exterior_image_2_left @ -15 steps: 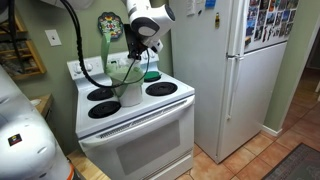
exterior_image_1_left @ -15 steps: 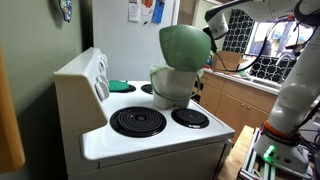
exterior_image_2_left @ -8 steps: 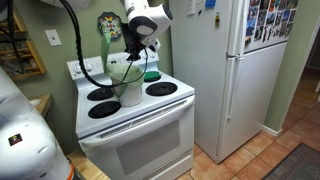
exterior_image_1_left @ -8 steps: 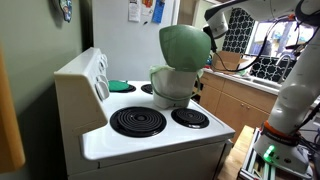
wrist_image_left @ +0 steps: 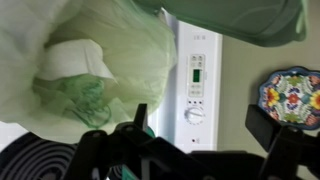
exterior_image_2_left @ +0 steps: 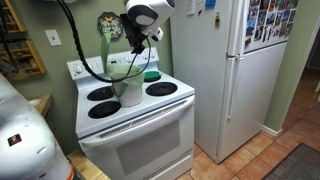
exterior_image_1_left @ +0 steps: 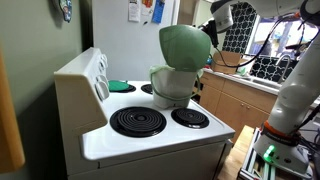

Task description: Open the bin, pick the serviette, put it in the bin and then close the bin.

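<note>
In an exterior view the bin (exterior_image_1_left: 172, 86) stands at the back of the white stove (exterior_image_1_left: 150, 135), behind the two front coil burners (exterior_image_1_left: 137, 121). Its domed green lid (exterior_image_1_left: 184, 46) is tipped up, so the bin is open. A flat green disc (exterior_image_1_left: 118, 86) lies on the stove near the back panel, apart from the bin. The gripper (exterior_image_1_left: 216, 22) hangs up high, just beside the raised lid; from here I cannot tell how its fingers stand. The white arm (exterior_image_1_left: 291, 90) fills the edge of this view.

In an exterior view from across the room, the bin (exterior_image_2_left: 128, 88) sits between the burners on the stove top, and the gripper (exterior_image_2_left: 138, 42) hangs right above it, clear of the rim. A tall white fridge (exterior_image_2_left: 236, 70) stands beside the stove.

In the wrist view the gripper (wrist_image_left: 200, 130) looks down into the bin. Its dark fingers (wrist_image_left: 140, 118) are spread wide with nothing between them. Below them the bin's thin greenish liner (wrist_image_left: 130, 50) gapes, and a white sheet, the serviette (wrist_image_left: 75, 58) as far as I can tell, lies inside it. The stove's control panel (wrist_image_left: 197, 85) and a painted plate (wrist_image_left: 290, 95) show beyond
</note>
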